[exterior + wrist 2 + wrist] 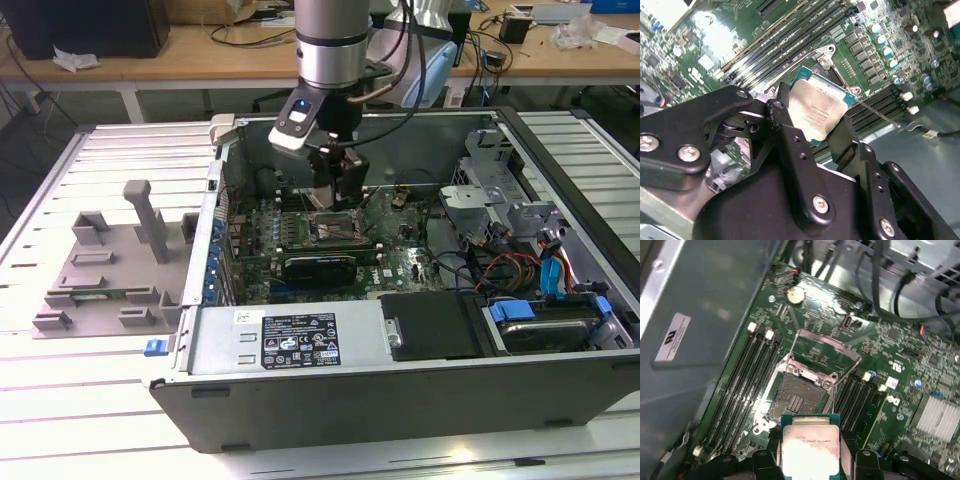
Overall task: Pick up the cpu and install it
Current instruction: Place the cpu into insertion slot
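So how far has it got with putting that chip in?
The pickup looks done: the gripper is shut on the cpu and holds it above the open socket on the motherboard. The socket's hinged frame stands raised. The socket is empty, so the cpu is not yet seated.

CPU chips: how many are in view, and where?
1. The cpu is clamped in the gripper, held above the open socket, whose contact bed is bare. More could be hidden from these views.

cpu (810, 450) above socket (797, 399) on mobo (910, 365) in case (400, 400); fixture (100, 270) outside, exterior view's left
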